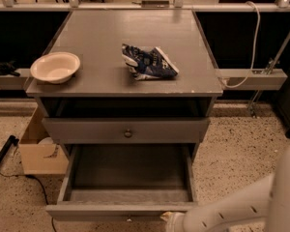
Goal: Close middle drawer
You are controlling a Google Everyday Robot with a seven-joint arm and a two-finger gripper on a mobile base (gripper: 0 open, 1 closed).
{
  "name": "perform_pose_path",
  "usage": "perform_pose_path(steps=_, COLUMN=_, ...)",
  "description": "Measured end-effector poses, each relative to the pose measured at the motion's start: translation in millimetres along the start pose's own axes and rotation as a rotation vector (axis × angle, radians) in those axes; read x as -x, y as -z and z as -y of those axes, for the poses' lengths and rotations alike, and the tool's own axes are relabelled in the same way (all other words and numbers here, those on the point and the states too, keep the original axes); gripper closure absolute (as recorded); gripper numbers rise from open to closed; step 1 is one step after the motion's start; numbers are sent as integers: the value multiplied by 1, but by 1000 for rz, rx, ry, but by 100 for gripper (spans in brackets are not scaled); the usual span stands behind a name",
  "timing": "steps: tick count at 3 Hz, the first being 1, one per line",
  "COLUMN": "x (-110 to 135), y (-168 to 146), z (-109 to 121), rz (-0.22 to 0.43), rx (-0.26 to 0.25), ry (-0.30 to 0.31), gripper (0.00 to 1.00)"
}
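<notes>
The middle drawer [128, 175] is a wide grey drawer, pulled far out of the cabinet and empty inside. Its front edge [111, 210] runs along the bottom of the camera view. Above it sits the uppermost grey front with a small round knob [128, 133], pushed nearly in below a dark gap under the cabinet top. The lowest front is out of view. My gripper [171, 221] is at the bottom edge of the view, at the end of the white arm [241, 207] that comes in from the lower right. It is right at the right part of the open drawer's front.
On the cabinet top [101, 37] stand a white bowl [54, 66] at the left and a crumpled blue chip bag [147, 62] in the middle. A cardboard box [38, 149] sits on the floor at the left. A white cable [249, 52] and a rail [251, 79] are at the right.
</notes>
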State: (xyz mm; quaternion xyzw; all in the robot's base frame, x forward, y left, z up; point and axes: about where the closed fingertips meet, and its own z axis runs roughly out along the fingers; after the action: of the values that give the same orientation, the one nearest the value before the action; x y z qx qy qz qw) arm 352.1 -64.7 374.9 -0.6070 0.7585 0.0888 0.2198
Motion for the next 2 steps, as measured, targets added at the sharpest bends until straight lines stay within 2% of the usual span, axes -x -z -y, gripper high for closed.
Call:
perform_pose_path(steps=1, x=10, y=-17, z=32, rz=-31, rx=-47, ry=42, gripper=0)
perform_pose_path(steps=2, x=11, y=-18, z=32, rz=-32, rx=-45, ry=46, gripper=0)
